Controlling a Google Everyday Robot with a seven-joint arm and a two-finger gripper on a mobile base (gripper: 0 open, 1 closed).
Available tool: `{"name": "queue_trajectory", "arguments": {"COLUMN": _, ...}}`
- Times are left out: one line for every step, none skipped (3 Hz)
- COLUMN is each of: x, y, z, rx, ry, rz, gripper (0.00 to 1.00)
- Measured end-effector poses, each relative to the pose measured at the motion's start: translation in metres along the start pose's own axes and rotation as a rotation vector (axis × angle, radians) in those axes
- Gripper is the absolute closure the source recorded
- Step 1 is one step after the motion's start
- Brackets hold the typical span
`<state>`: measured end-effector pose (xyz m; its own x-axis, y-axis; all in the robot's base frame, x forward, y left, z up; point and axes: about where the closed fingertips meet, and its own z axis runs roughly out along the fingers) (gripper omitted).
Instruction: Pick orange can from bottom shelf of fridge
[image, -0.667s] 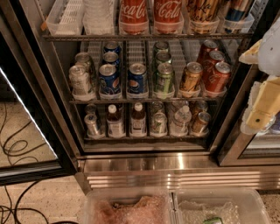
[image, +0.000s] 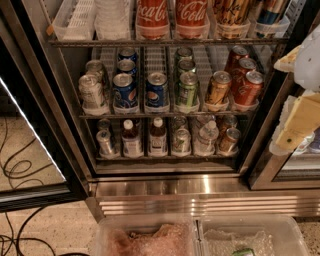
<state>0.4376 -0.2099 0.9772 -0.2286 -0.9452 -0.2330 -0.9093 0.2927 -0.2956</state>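
Note:
The fridge (image: 200, 192) stands open in front of me. On its bottom shelf (image: 165, 157), the orange can (image: 229, 140) stands at the front of the far-right lane, dull copper with a silver lid. A clear water bottle (image: 206, 136) is just to its left. More drinks stand behind the can in the same lane. My gripper (image: 298, 102) is cream and white. It hangs at the right edge of the view, outside the fridge by the right door frame, above and to the right of the can and well apart from it.
The middle shelf holds silver, Pepsi (image: 157, 91), green, golden-amber (image: 218, 89) and red-orange (image: 247, 88) cans. Coca-Cola cans (image: 152, 17) stand on the top rack. The open glass door (image: 30, 150) is at left, with cables on the floor (image: 15, 170). Two clear bins (image: 200, 240) sit below the fridge.

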Motion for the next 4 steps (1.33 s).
{"name": "queue_trajectory", "arguments": {"x": -0.004, "y": 0.028, "z": -0.002, "rx": 0.075, "ry": -0.071, "rz": 0.035, "gripper": 0.0}}
{"name": "queue_trajectory", "arguments": {"x": -0.007, "y": 0.043, "z": 0.017, "rx": 0.137, "ry": -0.138, "rz": 0.062, "gripper": 0.0}}
{"name": "queue_trajectory", "arguments": {"x": -0.015, "y": 0.029, "z": 0.04, "rx": 0.217, "ry": -0.189, "rz": 0.091, "gripper": 0.0}}
{"name": "queue_trajectory", "arguments": {"x": -0.021, "y": 0.017, "z": 0.034, "rx": 0.274, "ry": -0.211, "rz": 0.09, "gripper": 0.0}}
